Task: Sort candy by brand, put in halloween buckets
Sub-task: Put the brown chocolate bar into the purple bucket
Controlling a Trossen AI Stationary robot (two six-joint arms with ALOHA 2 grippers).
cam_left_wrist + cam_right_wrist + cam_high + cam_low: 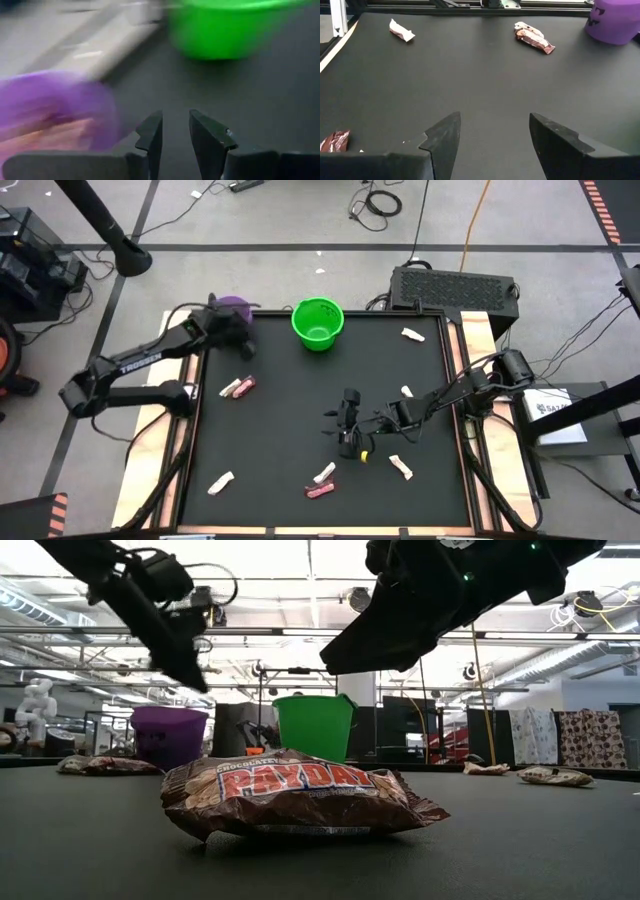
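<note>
- High view: left gripper (238,340) beside purple bucket (236,306), fingers slightly apart, empty. Looks like a drop.
- Right gripper (349,442) wide open, empty, over mat; next it needs candy (324,474).

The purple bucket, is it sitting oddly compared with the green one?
No. The purple bucket stands on the black mat's far-left corner, under the left gripper, and the green bucket stands on the mat too. Neither looks tipped over.

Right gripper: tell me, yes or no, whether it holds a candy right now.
No. In the right wrist view the right gripper has its fingers spread wide with only bare black table between them.
</note>
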